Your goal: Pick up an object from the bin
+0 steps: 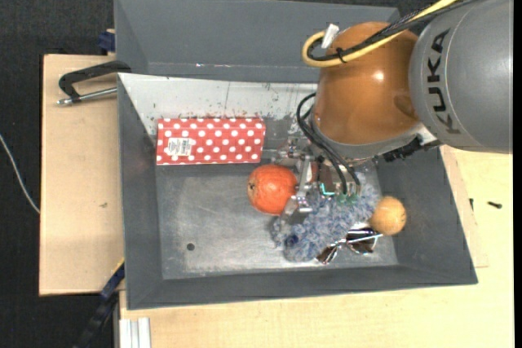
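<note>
**Gripper hanging low between the fruit and the fuzzy cloth**

The arm is reaching in from the right, its orange cover (363,85) hanging above the back right part of the bin (204,236). The gripper (314,190) is sitting low near the middle of the bin, just to the right of a round orange-red fruit (269,188) and over the upper edge of a blue-grey fuzzy cloth (326,226). Wires and metal parts are crowding the tip, so whether the gripper is released or clenched cannot be told, and nothing is showing clearly in its grasp.

A pair of sunglasses (351,244) is lying on the cloth's front edge, and a small yellow-orange ball (389,216) is resting just beside the cloth on its right. A red box with white dots (210,141) is lying along the back wall, left of the gripper and close to the fruit.
</note>
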You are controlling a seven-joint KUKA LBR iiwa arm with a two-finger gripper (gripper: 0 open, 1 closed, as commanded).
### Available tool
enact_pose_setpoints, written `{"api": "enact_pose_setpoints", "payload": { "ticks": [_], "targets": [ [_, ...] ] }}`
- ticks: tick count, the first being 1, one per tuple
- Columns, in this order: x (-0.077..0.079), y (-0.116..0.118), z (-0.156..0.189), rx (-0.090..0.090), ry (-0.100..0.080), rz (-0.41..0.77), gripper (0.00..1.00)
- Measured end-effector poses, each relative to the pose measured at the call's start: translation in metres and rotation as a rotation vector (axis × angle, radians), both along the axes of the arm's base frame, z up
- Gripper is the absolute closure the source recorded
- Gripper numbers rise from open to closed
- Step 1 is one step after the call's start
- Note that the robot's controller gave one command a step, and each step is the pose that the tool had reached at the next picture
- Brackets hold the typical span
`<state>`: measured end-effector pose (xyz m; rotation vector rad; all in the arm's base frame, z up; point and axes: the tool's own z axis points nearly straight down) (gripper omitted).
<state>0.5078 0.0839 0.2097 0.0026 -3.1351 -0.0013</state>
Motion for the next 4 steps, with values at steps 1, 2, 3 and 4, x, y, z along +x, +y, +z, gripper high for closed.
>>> {"api": "enact_pose_setpoints", "payload": {
  "ticks": [1, 2, 3, 4],
  "targets": [
    [0.001, -0.001, 0.004, 0.0, -0.007, -0.001, 0.0],
    [0.021, -0.009, -0.039, 0.002, -0.016, 0.01, 0.0],
    [0.06, -0.073, -0.134, 0.0, -0.012, 0.126, 1.0],
    [0.06, -0.073, -0.134, 0.0, -0.012, 0.126, 1.0]
  ]
}}
